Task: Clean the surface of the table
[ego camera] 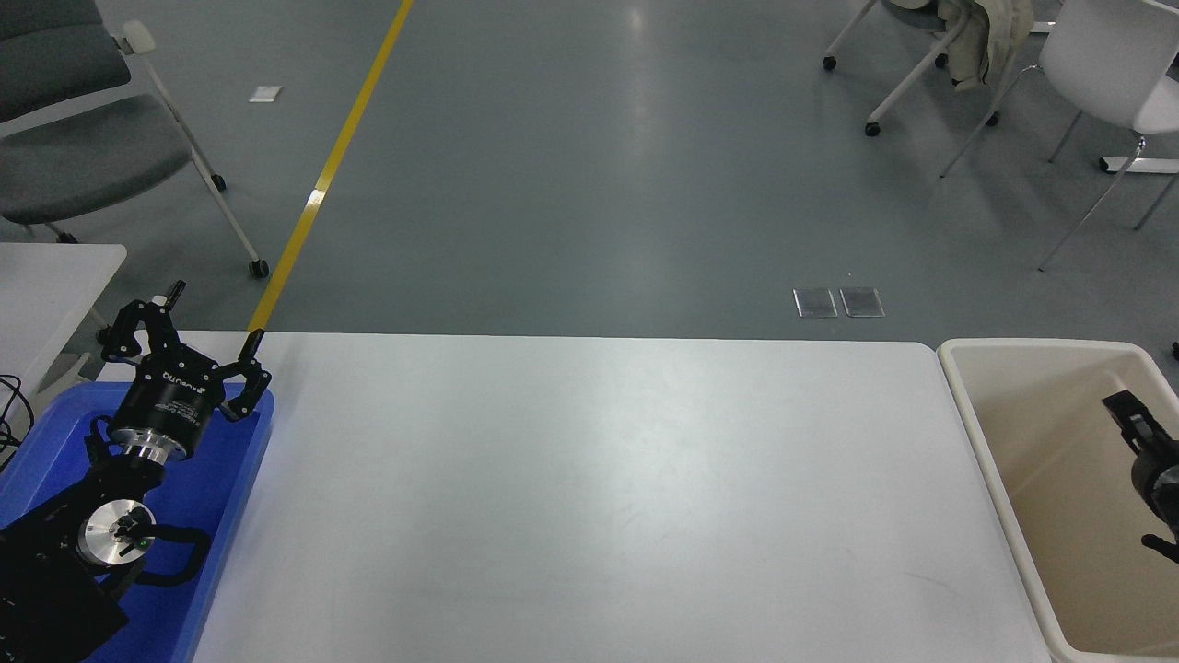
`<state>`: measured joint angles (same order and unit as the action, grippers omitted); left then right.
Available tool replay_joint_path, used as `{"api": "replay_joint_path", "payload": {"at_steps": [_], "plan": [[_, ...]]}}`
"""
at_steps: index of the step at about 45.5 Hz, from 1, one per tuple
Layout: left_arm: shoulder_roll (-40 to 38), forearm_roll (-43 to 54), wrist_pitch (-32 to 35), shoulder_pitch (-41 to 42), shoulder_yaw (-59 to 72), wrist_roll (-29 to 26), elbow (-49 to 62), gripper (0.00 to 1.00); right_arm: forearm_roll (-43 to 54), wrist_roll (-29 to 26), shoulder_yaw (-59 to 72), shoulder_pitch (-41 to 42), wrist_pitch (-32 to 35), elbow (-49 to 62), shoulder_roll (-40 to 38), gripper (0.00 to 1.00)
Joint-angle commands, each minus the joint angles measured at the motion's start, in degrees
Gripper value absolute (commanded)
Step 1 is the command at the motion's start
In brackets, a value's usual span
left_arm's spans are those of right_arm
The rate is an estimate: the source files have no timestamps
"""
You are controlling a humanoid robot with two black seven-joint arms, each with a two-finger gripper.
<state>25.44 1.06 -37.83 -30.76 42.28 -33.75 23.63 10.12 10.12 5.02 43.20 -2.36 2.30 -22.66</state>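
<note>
The table surface [589,497] is a wide white-grey top with rounded corners, and nothing lies on its bare middle. My left gripper [214,316] is open and empty, parked at the far left above a blue tray [241,479]. My right gripper [1138,433] comes in from the right edge and hangs inside a beige bin [976,433]. Only part of it shows, and I see nothing held in it.
The blue tray sits on the table's left end. The beige bin stands just off its right end. A smaller white table [55,276] is at the far left. Grey and white chairs [1105,64] stand on the floor beyond, with a yellow floor line [322,175].
</note>
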Motion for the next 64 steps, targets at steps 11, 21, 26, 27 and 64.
{"api": "replay_joint_path", "payload": {"at_steps": [11,21,26,27,64], "plan": [[0.0,0.0,0.0,0.0,0.0,0.0,0.0,1.00,-0.2,1.5,-24.9,13.6,0.1,-0.2,-2.8,0.99],[0.0,0.0,-0.1,0.0,0.0,0.0,0.0,1.00,-0.2,1.7,-37.0,18.6,0.3,-6.6,-3.5,0.99],[0.0,0.0,0.0,0.0,0.0,0.0,0.0,1.00,-0.3,5.1,-40.7,18.7,0.4,-13.2,-4.3,0.99],[0.0,0.0,0.0,0.0,0.0,0.0,0.0,1.00,-0.3,6.0,-41.6,18.7,0.4,-14.5,-4.5,0.99],[0.0,0.0,0.0,0.0,0.0,0.0,0.0,1.00,1.6,13.1,-71.9,-4.3,15.1,-38.9,3.0,0.99]]}}
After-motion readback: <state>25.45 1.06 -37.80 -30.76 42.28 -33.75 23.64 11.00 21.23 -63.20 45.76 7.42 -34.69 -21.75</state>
